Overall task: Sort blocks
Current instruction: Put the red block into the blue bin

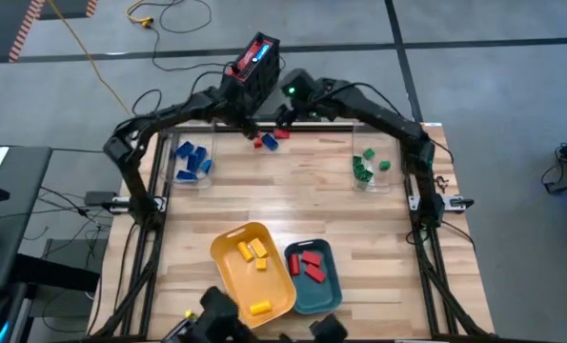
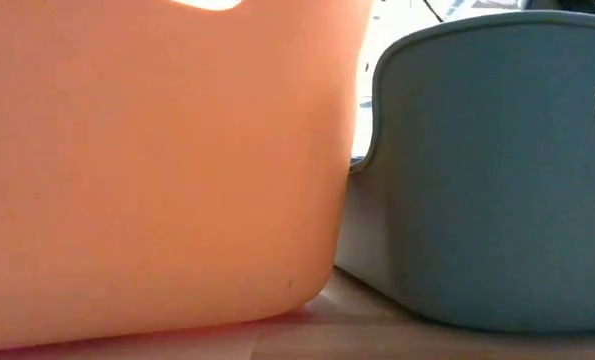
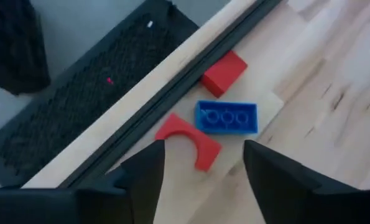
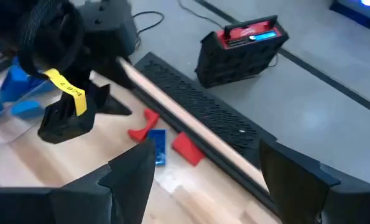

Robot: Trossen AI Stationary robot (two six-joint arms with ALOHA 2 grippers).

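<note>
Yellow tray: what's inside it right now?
The high view shows four yellow blocks inside the yellow tray: three close together toward its far end, one near its near rim. The low view shows only the tray's outer wall, so nothing inside shows there.

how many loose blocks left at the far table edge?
3, clustered by the far rail under the left gripper: red arch block, blue block, red square block. More could hide under the arms.

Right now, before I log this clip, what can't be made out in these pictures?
- Low view: the yellow tray and teal tray fill the picture, hiding the table behind them and both arms.
- High view: the left gripper and right gripper are too small to read; blue blocks and green blocks too small to count.
- Left wrist view: the red arch block lies partly behind a finger.
</note>
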